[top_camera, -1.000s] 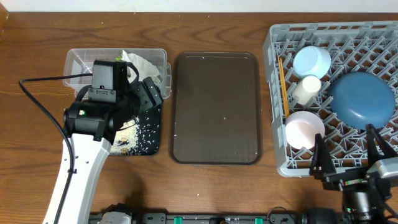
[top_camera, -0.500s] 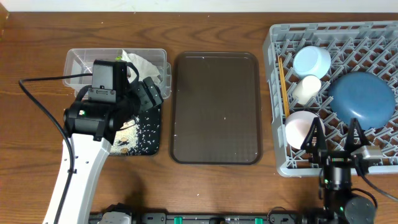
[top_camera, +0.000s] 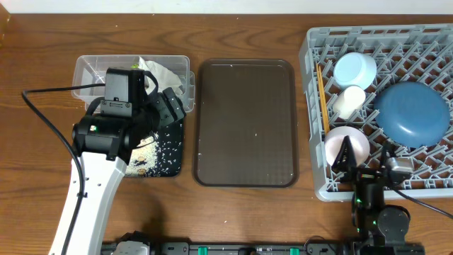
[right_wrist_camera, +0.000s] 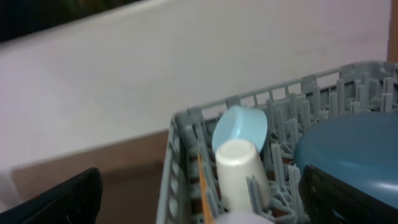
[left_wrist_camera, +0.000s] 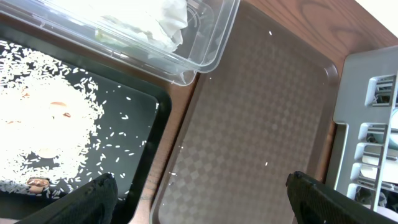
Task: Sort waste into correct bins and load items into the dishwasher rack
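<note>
Lying beside left gripper (left_wrist_camera: 205, 199): rice (left_wrist_camera: 43, 124) (black tray (left_wrist_camera: 144, 134)).

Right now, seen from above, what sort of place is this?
Probably a test bench staged as a dish-clearing station, not a real kitchen: a large grey plastic lattice dishwasher rack holding a wide blue shallow dish, a shallow black rectangular tray of loose white rice grains, and a white robot arm.

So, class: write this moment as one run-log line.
left gripper open, by black tray; right gripper open, at dishwasher rack; rice in black tray; napkin in clear tub
</note>
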Available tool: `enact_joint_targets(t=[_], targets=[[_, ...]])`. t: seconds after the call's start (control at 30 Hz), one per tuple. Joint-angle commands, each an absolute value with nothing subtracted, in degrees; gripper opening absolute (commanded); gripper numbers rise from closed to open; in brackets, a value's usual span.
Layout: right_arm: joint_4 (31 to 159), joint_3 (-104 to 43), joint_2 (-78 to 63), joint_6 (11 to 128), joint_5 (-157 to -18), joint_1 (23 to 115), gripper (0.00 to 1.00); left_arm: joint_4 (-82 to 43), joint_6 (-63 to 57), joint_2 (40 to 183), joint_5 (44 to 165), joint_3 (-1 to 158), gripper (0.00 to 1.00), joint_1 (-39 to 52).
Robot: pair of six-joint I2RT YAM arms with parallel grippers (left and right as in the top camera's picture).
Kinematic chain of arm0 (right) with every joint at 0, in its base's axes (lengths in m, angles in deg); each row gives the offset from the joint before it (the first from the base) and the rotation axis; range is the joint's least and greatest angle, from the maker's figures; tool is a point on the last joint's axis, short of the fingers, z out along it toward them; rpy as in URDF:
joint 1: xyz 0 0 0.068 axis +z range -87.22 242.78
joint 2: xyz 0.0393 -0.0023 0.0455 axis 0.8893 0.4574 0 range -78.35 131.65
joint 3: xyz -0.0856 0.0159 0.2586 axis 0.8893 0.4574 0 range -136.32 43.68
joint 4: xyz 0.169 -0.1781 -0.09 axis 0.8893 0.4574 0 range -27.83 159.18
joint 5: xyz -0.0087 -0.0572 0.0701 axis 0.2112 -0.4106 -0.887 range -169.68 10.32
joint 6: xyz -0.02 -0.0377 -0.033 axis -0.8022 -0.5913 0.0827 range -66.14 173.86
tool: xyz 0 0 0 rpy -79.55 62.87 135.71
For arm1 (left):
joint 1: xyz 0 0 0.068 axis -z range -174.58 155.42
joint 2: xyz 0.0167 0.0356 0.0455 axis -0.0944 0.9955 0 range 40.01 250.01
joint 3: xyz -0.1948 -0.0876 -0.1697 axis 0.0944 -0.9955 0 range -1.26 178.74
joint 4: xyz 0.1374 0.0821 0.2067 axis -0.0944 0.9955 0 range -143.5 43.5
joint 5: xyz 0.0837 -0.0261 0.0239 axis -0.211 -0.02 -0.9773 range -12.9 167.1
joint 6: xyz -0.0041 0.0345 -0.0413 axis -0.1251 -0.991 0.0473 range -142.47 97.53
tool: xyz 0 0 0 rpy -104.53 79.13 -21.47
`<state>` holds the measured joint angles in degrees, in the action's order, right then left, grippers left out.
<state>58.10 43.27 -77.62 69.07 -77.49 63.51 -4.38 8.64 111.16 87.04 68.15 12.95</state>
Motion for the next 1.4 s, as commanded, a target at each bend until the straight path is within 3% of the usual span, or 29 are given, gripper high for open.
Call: enact_joint_targets(t=[0.0, 0.13, 1.37], targets=[[60.1, 43.4, -78.1, 61.1, -80.0, 64.4, 0.99, -4.2, 8.2, 111.5, 86.7, 69.3, 0.90, 12.7], [66.7, 43.4, -78.1, 58.4, -79.1, 64.5, 0.99, -4.2, 8.2, 111.5, 86.7, 69.3, 0.90, 12.7], [66.4, 43.4, -78.1, 58.0, -79.1, 65.5, 0.99, -4.2, 8.2, 111.5, 86.7, 69.3, 0.90, 12.7]])
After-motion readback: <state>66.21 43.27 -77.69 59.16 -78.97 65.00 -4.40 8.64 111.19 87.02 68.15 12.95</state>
